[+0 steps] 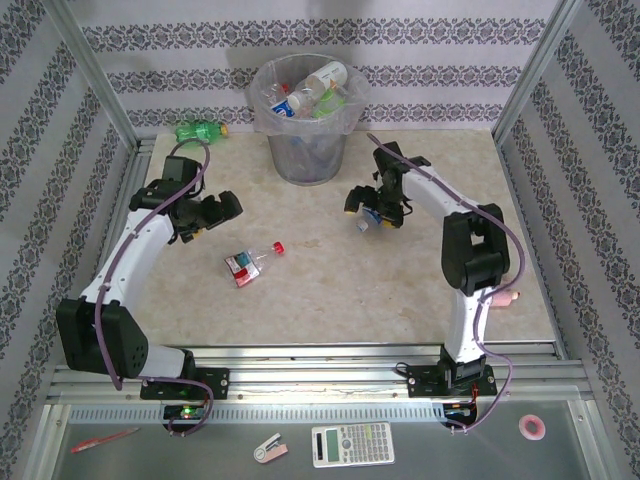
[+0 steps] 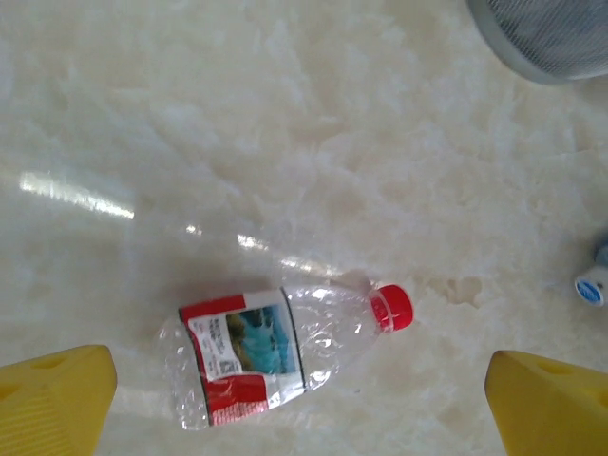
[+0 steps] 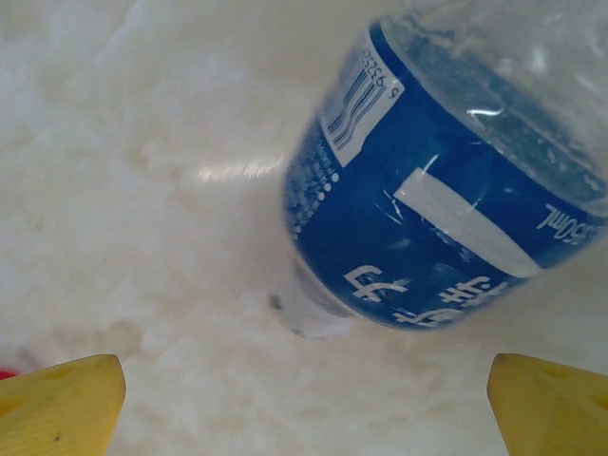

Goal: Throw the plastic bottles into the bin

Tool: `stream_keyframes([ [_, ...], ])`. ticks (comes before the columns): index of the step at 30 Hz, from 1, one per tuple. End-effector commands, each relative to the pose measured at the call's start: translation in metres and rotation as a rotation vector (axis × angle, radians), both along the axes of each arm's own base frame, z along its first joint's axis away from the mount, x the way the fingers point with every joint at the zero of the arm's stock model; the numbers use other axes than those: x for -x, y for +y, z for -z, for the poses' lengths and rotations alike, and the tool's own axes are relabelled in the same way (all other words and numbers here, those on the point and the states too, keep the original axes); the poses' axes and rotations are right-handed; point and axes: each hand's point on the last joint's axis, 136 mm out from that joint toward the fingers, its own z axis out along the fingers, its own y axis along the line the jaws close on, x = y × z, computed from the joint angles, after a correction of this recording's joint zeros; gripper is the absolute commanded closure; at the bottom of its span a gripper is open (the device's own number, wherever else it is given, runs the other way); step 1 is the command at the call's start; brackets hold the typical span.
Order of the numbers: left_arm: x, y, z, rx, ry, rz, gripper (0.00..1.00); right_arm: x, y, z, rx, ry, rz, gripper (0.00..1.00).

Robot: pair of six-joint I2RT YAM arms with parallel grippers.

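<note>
The grey bin (image 1: 305,150), lined with a clear bag, stands at the back centre and holds several plastic bottles (image 1: 312,90). A crushed clear bottle with a red label and red cap (image 1: 252,263) lies on the table; in the left wrist view this bottle (image 2: 285,347) lies just ahead of my open left gripper (image 2: 302,408), untouched. My left gripper (image 1: 212,220) hangs up and left of it. A blue-labelled bottle (image 3: 446,180) lies ahead of my open right gripper (image 3: 304,408), apart from the fingertips. The right gripper (image 1: 372,212) hovers over that bottle (image 1: 364,222). A green bottle (image 1: 200,130) lies at the back left.
The bin's base (image 2: 551,33) shows in the left wrist view's top right corner. A pink object (image 1: 505,298) lies by the right arm. On the front ledge sit a calculator (image 1: 352,444), a stapler (image 1: 270,450), a red pen (image 1: 105,438) and a tape roll (image 1: 532,427).
</note>
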Motion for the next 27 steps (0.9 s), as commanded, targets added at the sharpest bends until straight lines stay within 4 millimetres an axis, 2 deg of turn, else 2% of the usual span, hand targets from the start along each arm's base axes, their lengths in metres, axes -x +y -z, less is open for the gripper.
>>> stream_keyframes([
  [1,-0.021,0.000,-0.037,-0.031,-0.127,0.034,0.00,-0.010,-0.038,0.011,0.188,0.022,0.065,0.02],
  [3,-0.024,0.002,-0.055,-0.029,-0.175,0.027,0.01,-0.013,-0.045,0.023,0.204,0.044,0.078,0.02],
  [5,-0.027,0.007,-0.073,-0.028,-0.216,-0.002,0.00,-0.020,-0.044,0.032,0.194,0.051,0.090,0.03],
  [10,-0.032,0.032,-0.103,-0.076,-0.260,-0.107,0.00,-0.042,-0.042,0.048,0.195,0.057,0.122,0.04],
  [13,-0.036,0.044,-0.111,-0.081,-0.283,-0.141,0.00,-0.049,-0.044,0.058,0.189,0.071,0.145,0.06],
  [16,-0.043,0.046,-0.112,-0.058,-0.287,-0.140,0.00,-0.054,-0.045,0.065,0.177,0.078,0.165,0.08],
  [18,-0.047,0.045,-0.112,-0.055,-0.287,-0.131,0.00,-0.059,-0.047,0.062,0.180,0.069,0.184,0.08],
  [21,-0.051,0.045,-0.114,-0.064,-0.295,-0.114,0.00,-0.065,-0.042,0.048,0.132,0.055,0.192,0.06],
  [27,-0.057,0.042,-0.114,-0.077,-0.315,-0.071,0.00,-0.041,-0.027,0.011,-0.030,0.030,0.275,0.02],
])
